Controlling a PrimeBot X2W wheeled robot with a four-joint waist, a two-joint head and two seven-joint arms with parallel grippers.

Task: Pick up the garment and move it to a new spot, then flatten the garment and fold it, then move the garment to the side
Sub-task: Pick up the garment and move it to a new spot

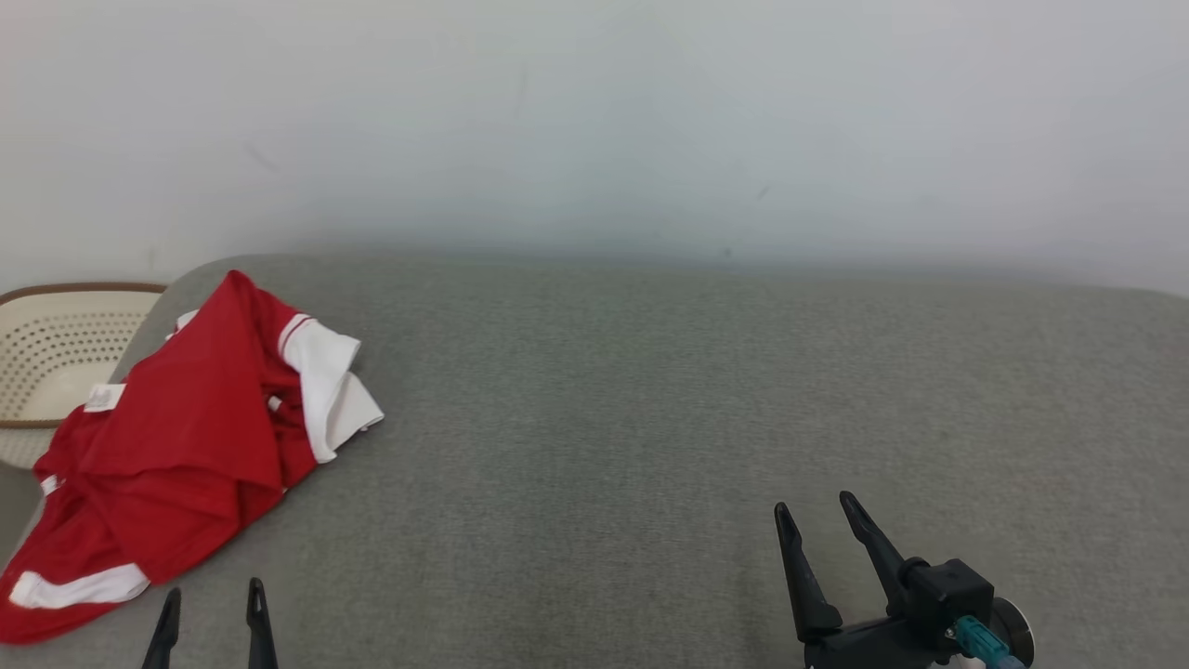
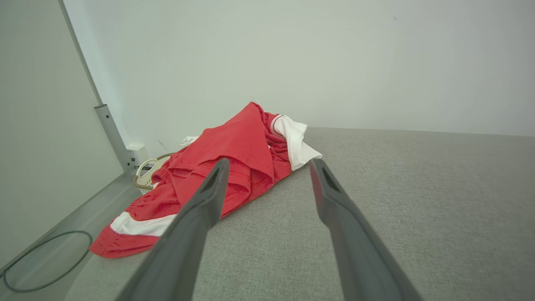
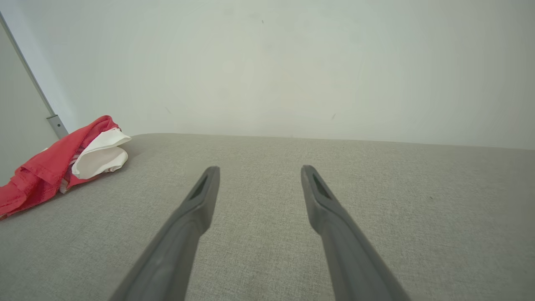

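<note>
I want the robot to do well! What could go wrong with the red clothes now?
1. The garment lies right on the left edge of the grey pad, beside the basket. A clumsy tug might slide it off.
2. It is bunched in many folds, so the open left jaws may pinch just one layer and lift it twisted.
3. The right jaws, also open, sit far across the pad, so helping to flatten it means a long reach.

A grey fabric-covered surface (image 1: 650, 418) carries a crumpled red-and-white garment (image 1: 176, 446) at its left edge, perhaps slightly overhanging.
</note>
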